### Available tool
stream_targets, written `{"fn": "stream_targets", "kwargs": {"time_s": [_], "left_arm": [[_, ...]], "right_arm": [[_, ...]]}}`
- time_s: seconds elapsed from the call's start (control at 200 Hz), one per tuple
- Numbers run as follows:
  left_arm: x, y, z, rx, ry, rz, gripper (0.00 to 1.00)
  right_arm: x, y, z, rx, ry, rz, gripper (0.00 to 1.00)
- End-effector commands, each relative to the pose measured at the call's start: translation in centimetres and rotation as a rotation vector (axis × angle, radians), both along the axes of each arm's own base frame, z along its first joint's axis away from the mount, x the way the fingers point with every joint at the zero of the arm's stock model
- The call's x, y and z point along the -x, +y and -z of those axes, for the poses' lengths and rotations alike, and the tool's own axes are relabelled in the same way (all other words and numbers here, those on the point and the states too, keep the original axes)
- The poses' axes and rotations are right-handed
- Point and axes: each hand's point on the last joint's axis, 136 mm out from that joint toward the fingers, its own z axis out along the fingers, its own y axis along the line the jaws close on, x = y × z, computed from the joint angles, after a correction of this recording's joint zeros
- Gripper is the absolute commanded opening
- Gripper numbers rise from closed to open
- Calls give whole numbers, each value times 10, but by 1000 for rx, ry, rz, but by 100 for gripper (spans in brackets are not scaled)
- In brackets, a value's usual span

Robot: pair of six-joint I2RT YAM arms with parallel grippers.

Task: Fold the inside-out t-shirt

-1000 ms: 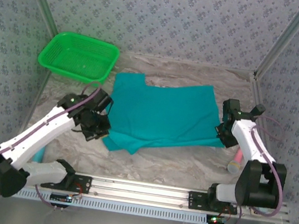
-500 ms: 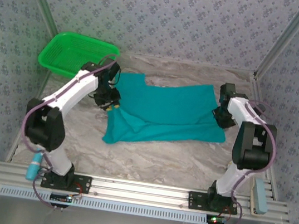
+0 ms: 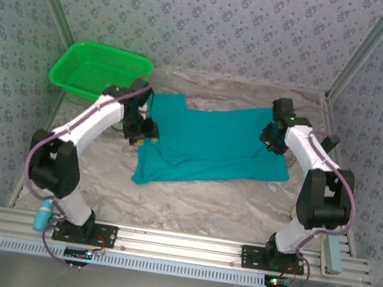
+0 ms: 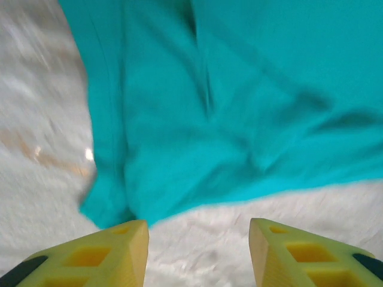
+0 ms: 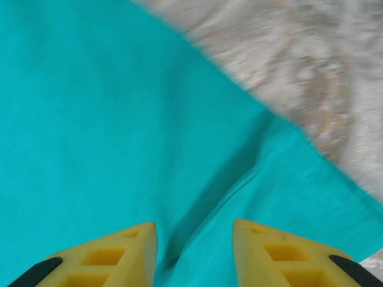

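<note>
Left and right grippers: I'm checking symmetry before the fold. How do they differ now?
The left gripper hovers over bare table beside the t-shirt's edge; the right gripper hovers over the cloth itself. The left sits at the shirt's left side, the right at its far-right corner. Both are open, gripping nothing.

A: What colour is recorded for the inside-out t-shirt (image 3: 209, 146)?

B: Plain teal is shown; the counter (image 3: 204, 203) is marbled white and grey.

A: And elsewhere?

B: A bright green mesh basket (image 3: 97, 72) is pictured; the walls (image 3: 216, 24) are patterned pale blue-grey with small floral motifs. The left end effector (image 4: 197, 230) and right end effector (image 5: 194, 230) are finished yellow with black patches.
</note>
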Motion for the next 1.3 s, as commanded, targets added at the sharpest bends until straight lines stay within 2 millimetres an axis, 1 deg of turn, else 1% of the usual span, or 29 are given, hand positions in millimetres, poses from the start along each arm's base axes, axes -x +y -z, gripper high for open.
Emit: {"fn": "stream_targets", "kwargs": {"time_s": [0.0,0.035,0.07,0.1,0.165,0.195,0.265,0.295,0.355,0.405,0.46,0.535,0.56,0.64,0.7,0.745,0.785,0.855,0.88,0.949,0.984,1.039,1.049,1.059,1.114,1.124,1.194,1.224,1.294], "left_arm": [[32,-10,31,-17,60,28,48],[36,-10,39,-35,66,21,48],[38,-9,46,-56,62,20,47],[37,-4,51,-86,55,10,45],[32,15,61,-185,15,-14,34],[31,22,66,-216,5,-24,31],[28,31,82,-237,23,-33,22],[28,36,89,-245,49,-38,20],[29,43,102,-258,93,-34,11],[30,49,110,-266,119,-24,8],[31,57,115,-273,131,-25,7],[35,68,113,-282,151,-28,6],[37,72,111,-286,155,-32,6],[43,82,101,-299,141,-35,7],[48,83,95,-290,131,-30,7],[52,82,91,-276,128,-32,9],[55,81,89,-260,124,-34,10],[60,81,88,-237,114,-46,13],[61,80,88,-225,113,-51,14],[62,80,88,-202,107,-67,18],[62,81,89,-195,106,-79,18],[61,84,91,-186,111,-97,18],[61,85,92,-183,115,-101,18],[61,85,92,-180,116,-105,17],[61,87,95,-163,125,-122,17],[61,87,95,-158,129,-126,17],[62,87,98,-134,138,-139,16],[62,88,98,-130,141,-146,16],[62,89,99,-126,141,-154,15]], "right_arm": [[27,35,31,-38,82,-269,41],[32,43,40,-85,101,-285,41],[38,44,50,-110,134,-275,40],[34,43,55,-117,125,-260,40],[35,27,70,-62,147,-212,40],[35,20,75,-42,156,-198,40],[37,6,84,-5,177,-164,39],[38,2,86,2,184,-151,39],[42,-6,91,19,199,-119,39],[48,-11,96,32,216,-100,39],[56,-13,100,33,242,-81,39],[66,-10,97,33,258,-96,39],[76,-12,95,53,277,-102,39],[94,-12,79,112,263,-126,39],[101,-11,59,176,217,-168,40],[99,5,41,198,143,-269,40],[91,29,25,184,51,-397,41],[82,83,0,155,-85,-636,41],[75,106,-12,139,-155,-711,41],[71,165,-27,154,-275,-938,42],[73,199,-32,163,-333,-1055,43],[78,244,-31,168,-389,-1207,44],[80,249,-26,173,-385,-1228,45],[78,259,-32,166,-404,-1246,45],[88,294,-27,119,-391,-1384,46],[89,299,-23,112,-378,-1406,47],[90,325,-7,95,-324,-1464,49],[92,333,1,99,-300,-1485,53],[92,345,17,133,-272,-1500,54]]}}
